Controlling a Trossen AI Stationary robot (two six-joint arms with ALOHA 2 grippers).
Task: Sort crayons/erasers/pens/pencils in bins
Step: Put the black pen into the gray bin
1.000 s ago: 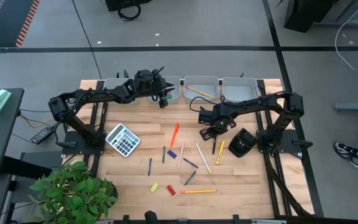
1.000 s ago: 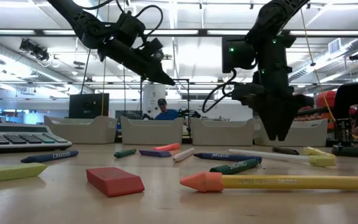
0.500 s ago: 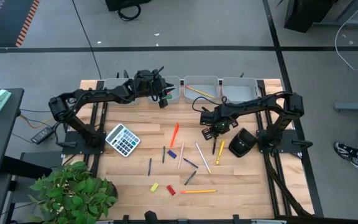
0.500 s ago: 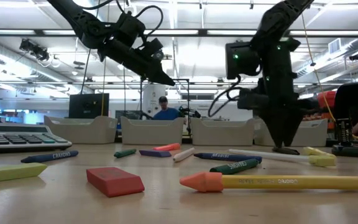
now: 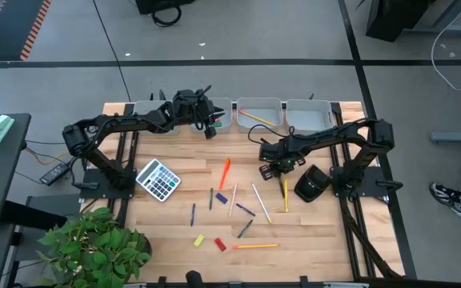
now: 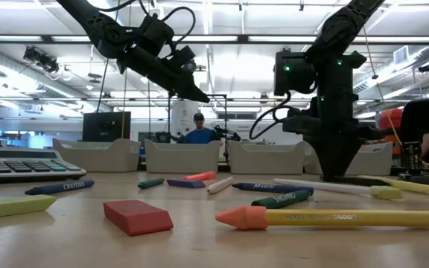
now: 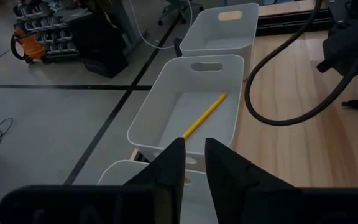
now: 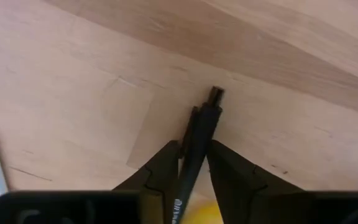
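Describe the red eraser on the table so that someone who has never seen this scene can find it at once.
Start at the wooden table and go to its near edge, opposite the row of grey bins. There a long yellow pencil with an orange tip lies flat; the red eraser sits just off its orange end. It is a short flat red block, and its only stubby neighbour, another eraser, is yellow.

**What things look made of**

The bench (image 5: 310, 220) is pale wood with fine grain lines, smooth and matt. The bins (image 7: 207, 106) are light-grey plastic, smooth with a soft shine. The black pen (image 8: 199, 146) looks like shiny plastic. The red eraser (image 6: 137, 216) looks dull and rubbery.
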